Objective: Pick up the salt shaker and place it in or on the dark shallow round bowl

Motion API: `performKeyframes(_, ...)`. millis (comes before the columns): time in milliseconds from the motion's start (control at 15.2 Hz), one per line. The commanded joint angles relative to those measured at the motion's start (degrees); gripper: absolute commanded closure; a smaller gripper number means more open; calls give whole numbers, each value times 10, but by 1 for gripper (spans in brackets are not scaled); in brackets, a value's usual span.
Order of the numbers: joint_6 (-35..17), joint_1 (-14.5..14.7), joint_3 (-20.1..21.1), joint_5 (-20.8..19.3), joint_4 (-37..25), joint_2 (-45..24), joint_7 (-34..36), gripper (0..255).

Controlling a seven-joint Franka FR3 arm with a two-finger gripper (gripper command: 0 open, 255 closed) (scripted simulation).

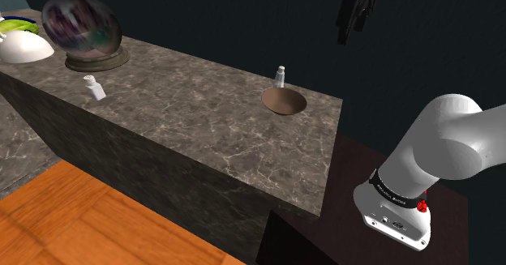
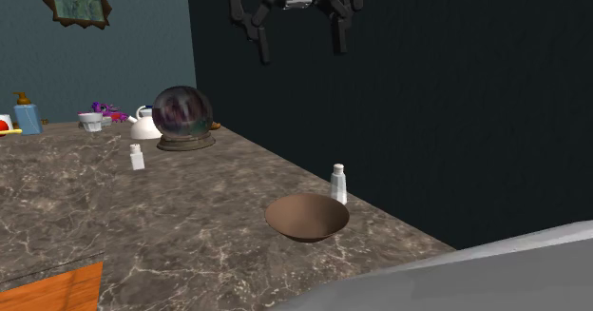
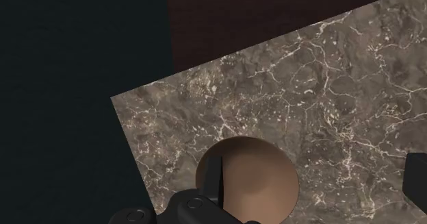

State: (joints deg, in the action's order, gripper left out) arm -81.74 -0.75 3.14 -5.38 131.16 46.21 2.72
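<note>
Upper left of the shoulder view: a glass globe (image 1: 82, 24) sits on the marbled surface (image 1: 186, 126), with a small white bottle (image 1: 95, 87) just below it in frame. Over to centre, and the shaker (image 1: 280, 76) stands upright just above the brown bowl (image 1: 285, 102) in frame, right by its rim; touching or not, I can't tell. Upper right, the end effector (image 1: 353, 24) hangs high over the surface, well apart from both. In the second exterior view its fingers (image 2: 258, 33) are spread wide, released, nothing between them. Lower right, the white arm (image 1: 446, 146).
</note>
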Motion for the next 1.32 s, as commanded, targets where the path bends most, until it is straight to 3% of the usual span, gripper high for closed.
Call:
performKeyframes(0, 0, 0, 0, 0, 0, 0, 0, 0)
performKeyframes(660, -225, -25, -70, -31, 89, -81, -33, 0)
performKeyframes(1254, -424, -39, -134, -33, 95, -227, -70, 0)
